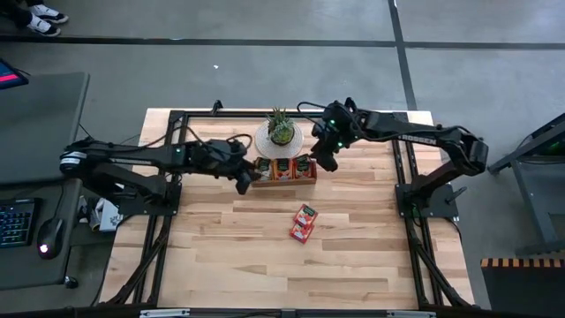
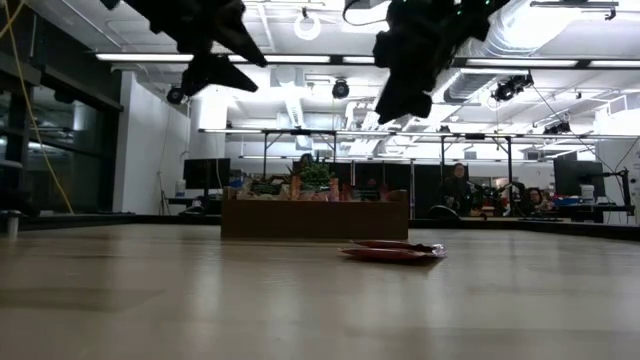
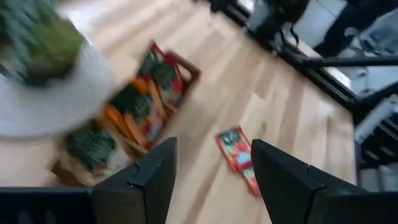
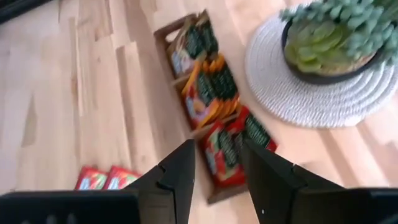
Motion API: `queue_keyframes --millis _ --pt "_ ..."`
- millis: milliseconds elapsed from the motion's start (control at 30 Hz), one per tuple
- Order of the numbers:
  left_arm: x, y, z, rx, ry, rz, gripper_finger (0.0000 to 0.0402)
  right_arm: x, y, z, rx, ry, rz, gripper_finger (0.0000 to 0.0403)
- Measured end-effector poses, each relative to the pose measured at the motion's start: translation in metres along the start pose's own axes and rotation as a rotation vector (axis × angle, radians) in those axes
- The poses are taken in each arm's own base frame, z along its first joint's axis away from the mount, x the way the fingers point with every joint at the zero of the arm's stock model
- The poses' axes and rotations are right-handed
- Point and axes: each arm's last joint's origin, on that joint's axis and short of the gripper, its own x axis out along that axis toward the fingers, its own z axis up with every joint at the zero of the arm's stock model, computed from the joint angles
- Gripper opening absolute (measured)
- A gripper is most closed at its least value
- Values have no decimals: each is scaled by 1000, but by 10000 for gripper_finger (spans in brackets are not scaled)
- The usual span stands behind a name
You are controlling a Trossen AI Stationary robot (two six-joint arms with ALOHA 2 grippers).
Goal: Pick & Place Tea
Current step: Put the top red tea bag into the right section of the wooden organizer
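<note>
Right claw (image 1: pixel 325 162) above right end of wooden tray (image 1: pixel 284 180), fingers parted, nothing between them, likely on its way to the sachets on the table. Tea (image 1: pixel 282 169) fills tray upright; two sachets (image 1: pixel 304 223) flat on table (image 1: pixel 212 256), awaiting pickup. Left claw (image 1: pixel 244 183) open, empty, by tray's left end.

Both arms are reaching inward up high, left gripper (image 1: pixel 244 183) and right gripper (image 1: pixel 325 162) both hanging with fingers apart.
</note>
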Motion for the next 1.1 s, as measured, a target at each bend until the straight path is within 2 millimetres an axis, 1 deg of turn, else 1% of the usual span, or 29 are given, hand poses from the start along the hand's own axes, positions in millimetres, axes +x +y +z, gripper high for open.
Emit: queue_keyframes --millis 133,233,367,567,667,767,867,967,1033,1100 --pt "21 -7 -6 -70 64 -67 204 -6 12 -8 -1 62 10 129" --pt "37 -14 -15 -110 110 -105 203 -3 21 -15 -15 114 -1 129" --pt "57 -27 -29 -136 141 -144 193 15 32 -32 -10 119 19 129" --pt "86 -43 -50 -191 149 -180 173 47 41 -75 63 147 67 128" --pt "102 -49 -62 -207 150 -189 165 57 46 -95 84 156 89 128" --pt "117 -56 -73 -209 162 -200 160 63 53 -110 75 174 110 128" --pt "133 -62 -81 -212 204 -194 154 66 59 -120 55 193 124 128" --pt "149 -71 -84 -202 242 -195 143 67 65 -125 26 204 127 128" --pt "157 -75 -84 -179 275 -160 130 67 68 -126 1 205 129 128" --pt "166 -82 -80 -150 300 -135 111 65 69 -127 -8 206 121 128"
